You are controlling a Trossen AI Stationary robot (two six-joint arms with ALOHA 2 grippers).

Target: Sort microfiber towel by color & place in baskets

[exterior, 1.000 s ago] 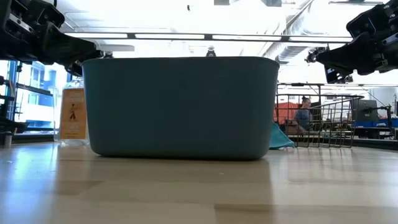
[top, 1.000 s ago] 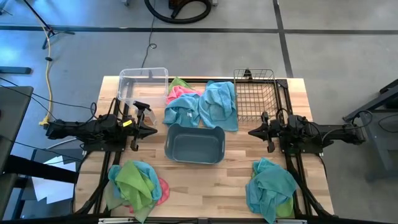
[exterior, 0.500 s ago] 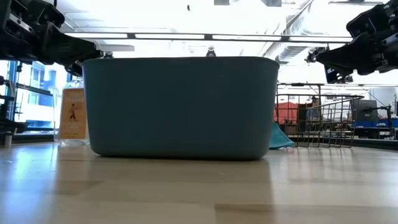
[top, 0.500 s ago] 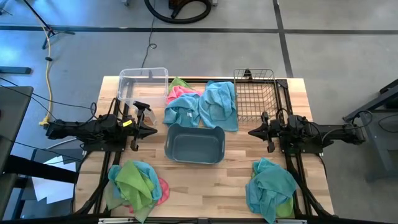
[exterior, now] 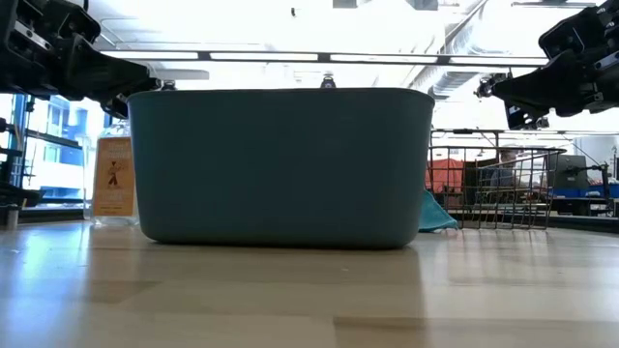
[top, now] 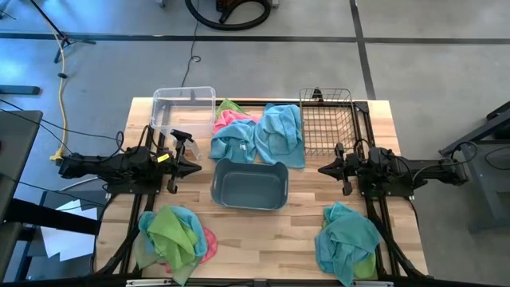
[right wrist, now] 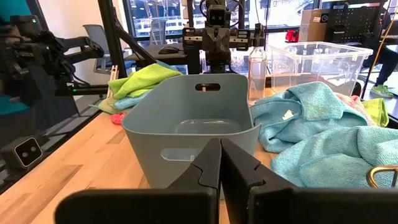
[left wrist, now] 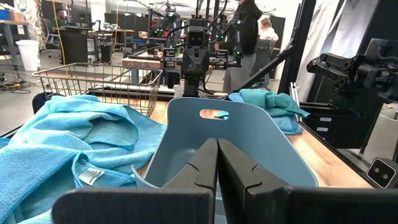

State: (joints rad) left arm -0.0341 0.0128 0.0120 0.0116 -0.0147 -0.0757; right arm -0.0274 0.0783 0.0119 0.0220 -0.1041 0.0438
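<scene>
Looking straight down, both arms wait at the desk's (top: 263, 223) sides, the left gripper (top: 194, 168) and right gripper (top: 323, 169) facing each other across the tub (top: 249, 185), jaws clenched on nothing. The clear bin (top: 183, 112) and wire basket (top: 327, 119) stand at the far edge, a heap of blue, pink and green towels (top: 259, 131) between them; a mixed pile (top: 171, 233) lies near the left corner and a mostly blue pile (top: 347, 235) near the right. At desk level, the tub (exterior: 280, 164) fills the middle, the wire basket (exterior: 498, 188) behind it, a bright room with ceiling lights beyond. From the left wrist, blue towels (left wrist: 68, 143) lie beside the tub (left wrist: 230, 146); people stand at far workbenches. From the right wrist, the tub (right wrist: 193, 124) looks empty, the clear bin (right wrist: 320, 62) behind blue cloth (right wrist: 323, 143). No towel appears sorted yet. I judge the risk is layered piles: a pinch could lift two colours together, or snag cloth on the basket's wire. The pale wood desk looks smooth.
</scene>
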